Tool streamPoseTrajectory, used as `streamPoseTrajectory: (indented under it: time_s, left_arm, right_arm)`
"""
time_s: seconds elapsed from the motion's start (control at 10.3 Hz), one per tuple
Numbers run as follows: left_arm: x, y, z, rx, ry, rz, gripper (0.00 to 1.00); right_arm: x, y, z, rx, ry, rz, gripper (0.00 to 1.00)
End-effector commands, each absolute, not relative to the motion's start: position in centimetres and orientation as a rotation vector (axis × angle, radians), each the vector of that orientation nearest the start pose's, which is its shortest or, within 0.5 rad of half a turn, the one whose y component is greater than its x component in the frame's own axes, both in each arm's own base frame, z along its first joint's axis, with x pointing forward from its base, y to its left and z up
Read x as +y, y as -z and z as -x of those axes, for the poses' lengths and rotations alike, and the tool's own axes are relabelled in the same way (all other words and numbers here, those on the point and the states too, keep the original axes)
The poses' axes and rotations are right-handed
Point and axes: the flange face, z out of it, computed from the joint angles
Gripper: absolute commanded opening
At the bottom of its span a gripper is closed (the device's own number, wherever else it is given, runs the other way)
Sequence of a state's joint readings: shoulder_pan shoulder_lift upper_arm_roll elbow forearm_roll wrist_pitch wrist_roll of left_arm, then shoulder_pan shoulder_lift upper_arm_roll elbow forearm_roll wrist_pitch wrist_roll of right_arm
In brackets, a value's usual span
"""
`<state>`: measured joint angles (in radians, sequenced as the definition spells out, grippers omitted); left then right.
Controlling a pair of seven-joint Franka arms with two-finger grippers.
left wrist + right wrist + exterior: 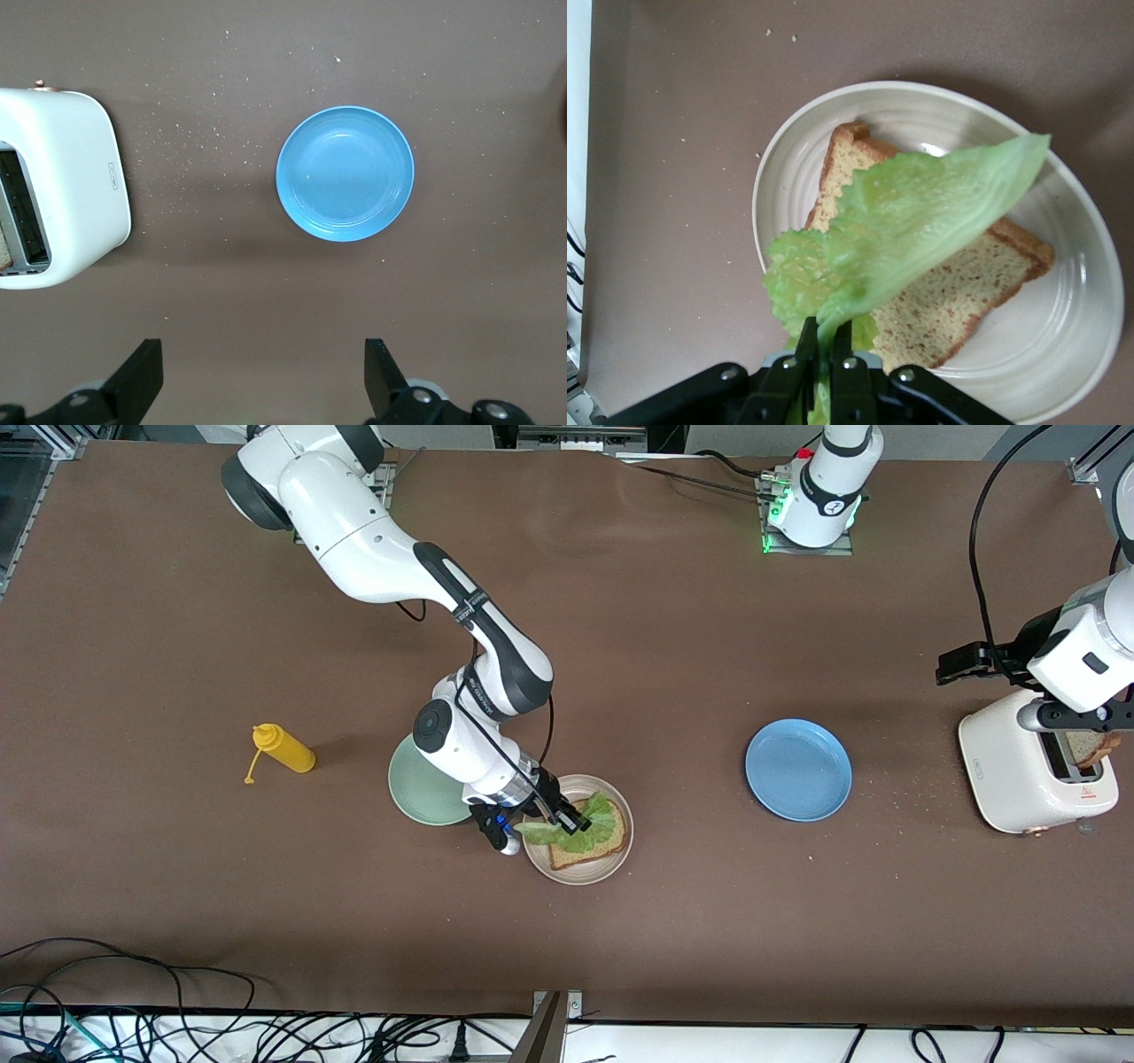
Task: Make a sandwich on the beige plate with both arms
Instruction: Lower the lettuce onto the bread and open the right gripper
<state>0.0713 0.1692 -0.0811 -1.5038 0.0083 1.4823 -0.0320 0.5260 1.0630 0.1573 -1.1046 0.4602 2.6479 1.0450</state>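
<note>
1. I see the beige plate (578, 872) on the counter (673, 921), toward the edge nearest the front camera, with one bread slice (592, 849) on it.
2. The lettuce leaf (580, 831) drapes over that slice.
3. The green plate (416, 790) lies just beside the beige plate, toward the right arm's end.
4. The bottle (285, 749) lies nearer that end still.
5. The blue plate (797, 769) sits between the beige plate and the toaster (1019, 779), which stands at the left arm's end.

Wide table (673, 646) covered in plain brown material. Directly on it: a yellow plastic squeeze bottle (285, 750) lying on its side toward the right arm's end; a round mint-green plate (416, 788); just beside that, slightly nearer the front camera, a round pale beige plate (580, 868); a round blue plate (798, 769) well apart toward the left arm's end; a white toaster (1019, 775) at that end. Pale crumbs (190, 133) scattered between toaster and blue plate.
</note>
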Motion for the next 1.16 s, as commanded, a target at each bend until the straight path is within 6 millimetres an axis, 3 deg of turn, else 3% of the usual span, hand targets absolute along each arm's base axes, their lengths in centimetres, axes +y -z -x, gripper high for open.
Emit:
streamPoseTrajectory:
  time_s: [0.0,0.29,0.58,0.77,0.87,1.06]
  left_arm:
    - [-0.2,-55.4,-59.2,-0.005,-0.284,3.137,1.0]
    - [-0.1,-55.4,-59.2,-0.007,-0.286,3.137,1.0]
    - [-0.1,-55.4,-59.2,-0.007,-0.286,3.137,1.0]
    - [0.0,-55.4,-59.2,-0.007,-0.286,3.135,1.0]
    - [0.0,-55.4,-59.2,-0.007,-0.286,3.135,1.0]
    - [-0.1,-55.4,-59.2,-0.005,-0.286,3.135,1.0]
  right_arm:
    - [47.1,-21.5,-66.3,1.042,-0.04,2.236,0.34]
    - [47.2,-22.5,-66.5,1.155,-0.059,2.152,0.63]
    - [47.3,-23.3,-66.6,1.178,-0.068,2.137,0.7]
    - [46.7,-25.8,-67.2,1.174,-0.068,2.13,0.7]
    - [45.5,-26.6,-67.6,1.174,-0.129,2.197,0.7]
    - [40.9,-31.4,-69.8,1.18,-0.157,2.26,0.78]
